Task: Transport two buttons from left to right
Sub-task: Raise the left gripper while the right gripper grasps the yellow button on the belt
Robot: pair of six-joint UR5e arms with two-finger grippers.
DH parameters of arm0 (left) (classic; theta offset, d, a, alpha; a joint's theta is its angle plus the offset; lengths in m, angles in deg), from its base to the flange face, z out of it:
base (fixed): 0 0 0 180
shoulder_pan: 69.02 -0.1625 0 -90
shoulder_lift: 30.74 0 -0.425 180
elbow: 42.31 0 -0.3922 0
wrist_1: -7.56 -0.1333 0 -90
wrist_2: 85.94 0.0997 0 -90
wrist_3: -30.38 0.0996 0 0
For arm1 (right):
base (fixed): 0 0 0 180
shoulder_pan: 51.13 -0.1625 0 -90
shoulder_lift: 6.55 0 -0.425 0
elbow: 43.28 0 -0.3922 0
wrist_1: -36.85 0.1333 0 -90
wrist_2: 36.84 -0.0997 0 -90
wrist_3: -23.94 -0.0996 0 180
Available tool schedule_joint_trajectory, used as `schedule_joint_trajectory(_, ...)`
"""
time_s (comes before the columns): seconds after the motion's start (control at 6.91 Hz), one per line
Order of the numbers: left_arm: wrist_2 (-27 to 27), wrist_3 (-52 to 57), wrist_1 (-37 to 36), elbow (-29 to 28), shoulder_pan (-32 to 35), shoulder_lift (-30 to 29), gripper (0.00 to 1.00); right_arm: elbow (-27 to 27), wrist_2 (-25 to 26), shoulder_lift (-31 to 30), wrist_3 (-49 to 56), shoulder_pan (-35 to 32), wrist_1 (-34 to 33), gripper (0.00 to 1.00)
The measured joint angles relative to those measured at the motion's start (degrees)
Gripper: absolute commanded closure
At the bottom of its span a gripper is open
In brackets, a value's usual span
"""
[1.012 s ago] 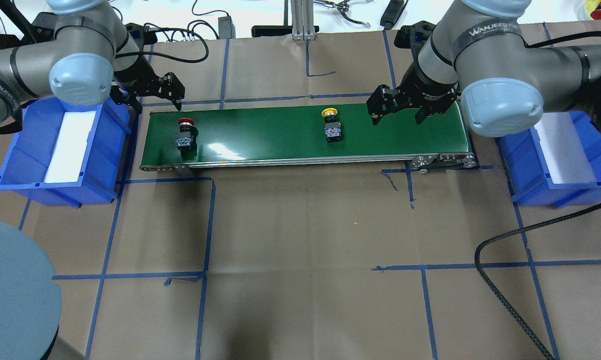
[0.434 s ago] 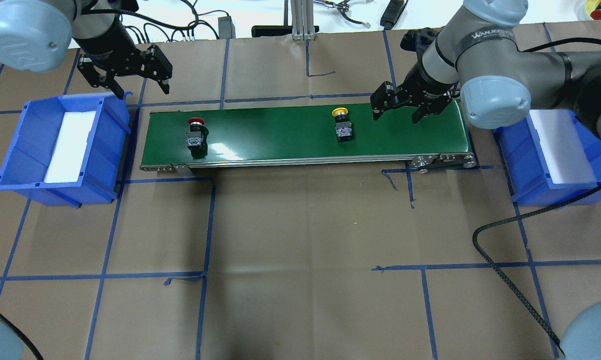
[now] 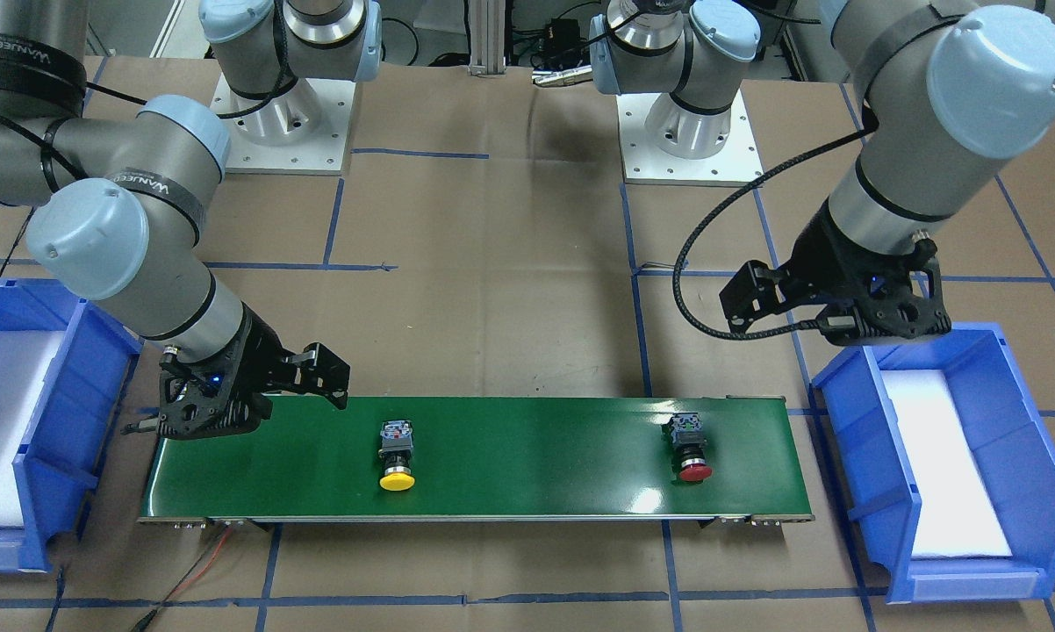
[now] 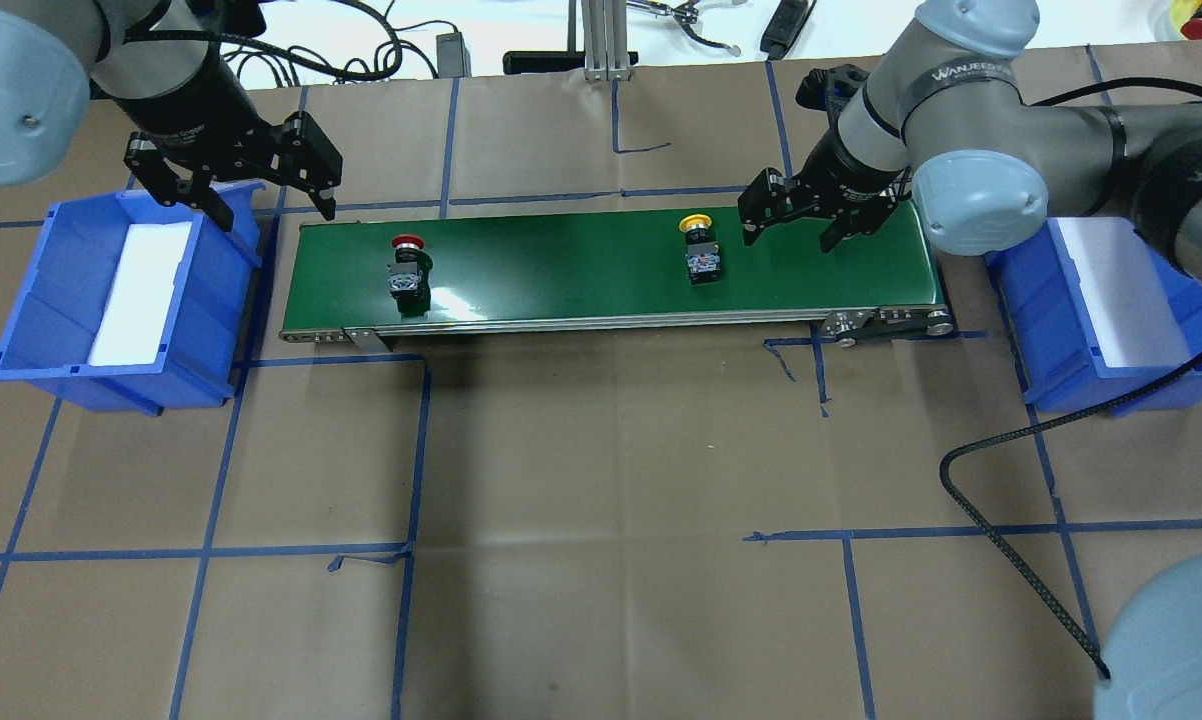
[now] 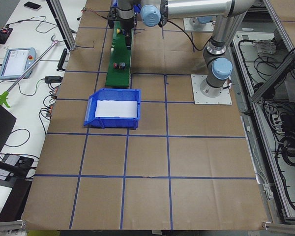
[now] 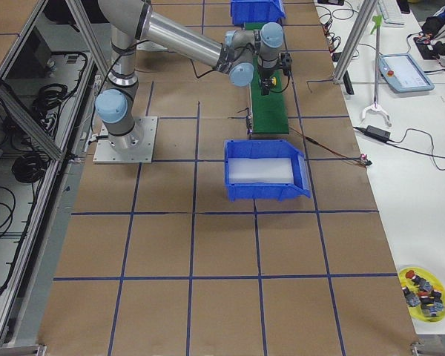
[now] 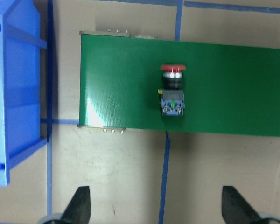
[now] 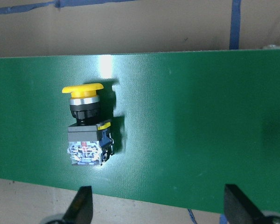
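A long green belt (image 4: 611,270) lies across the brown paper-covered counter (image 4: 611,500), and both buttons rest on it, each tipped on its side with the mushroom cap toward the belt's far edge, away from the robot. The red button (image 4: 407,266) lies near the belt's left end, about midway across the belt's width. The left tool (image 4: 276,215) hangs high over that same end. Its jaws are spread wide and hold nothing. In the left wrist view the red button sits well ahead of the fingers (image 7: 81,207), apart from them, roughly between their two lines. The yellow button (image 4: 701,252) lies right of the belt's middle, closer to the far edge. The right tool (image 4: 789,240) hovers over the belt's right portion, just to the right of the yellow button and not touching it. It is also wide open and empty. In the right wrist view the yellow button lies ahead of one finger (image 8: 82,205) rather than centred between the pair. The right blue bin (image 4: 1061,370) stands just off the belt's right end.
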Motion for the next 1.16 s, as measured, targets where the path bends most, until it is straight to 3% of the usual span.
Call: schedule_joint_trajectory(1.16,0.09,-0.68,1.21,0.22,1.21,1.45,0.00,-0.30,1.18,2.94,-0.02,-0.41,-0.54,0.00)
